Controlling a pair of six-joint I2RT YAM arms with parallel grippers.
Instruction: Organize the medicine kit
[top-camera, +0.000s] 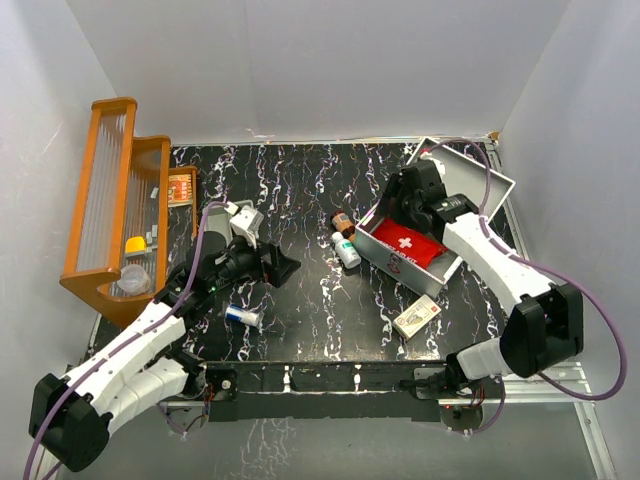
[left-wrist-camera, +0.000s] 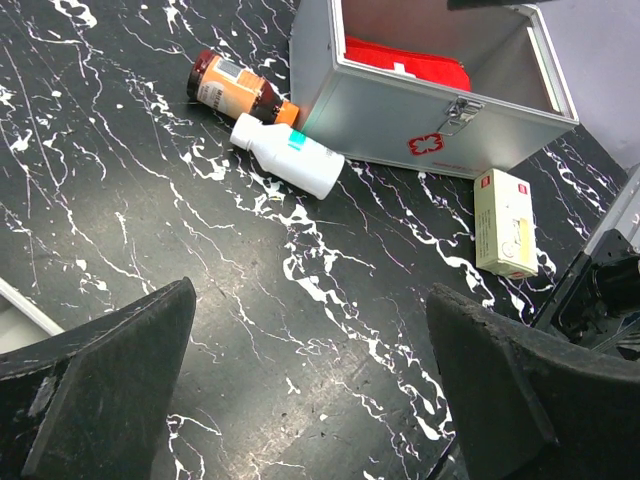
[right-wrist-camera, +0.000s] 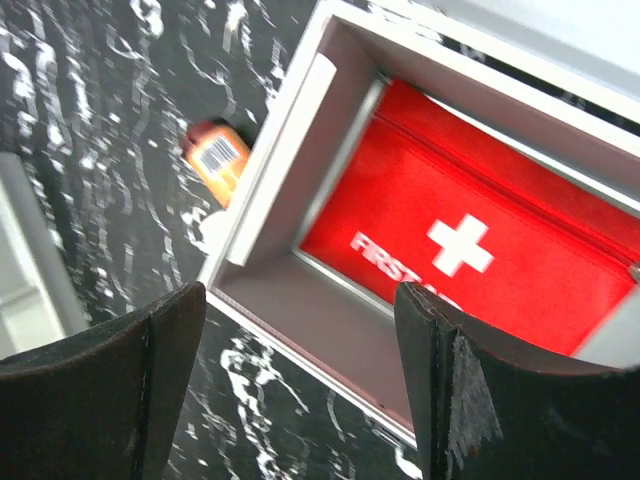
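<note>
The medicine kit (top-camera: 432, 280) is a light-grey metal case at the right, lid (top-camera: 470, 172) open, with a red first-aid pouch (top-camera: 408, 245) inside. It also shows in the left wrist view (left-wrist-camera: 400, 110) and the right wrist view (right-wrist-camera: 270, 200). An orange-brown bottle (top-camera: 343, 222) and a white bottle (top-camera: 347, 250) lie just left of it. A small cream box (top-camera: 417, 317) lies in front. My right gripper (top-camera: 390, 212) is open and empty above the case's left end, over the pouch (right-wrist-camera: 470, 230). My left gripper (top-camera: 285, 268) is open and empty over bare table (left-wrist-camera: 310, 400).
A wooden rack (top-camera: 115, 205) holding small items stands at the far left, with a small orange box (top-camera: 181, 187) beside it. A small blue-and-white tube (top-camera: 242, 316) lies near the left arm. White walls enclose the black marbled table (top-camera: 300, 190).
</note>
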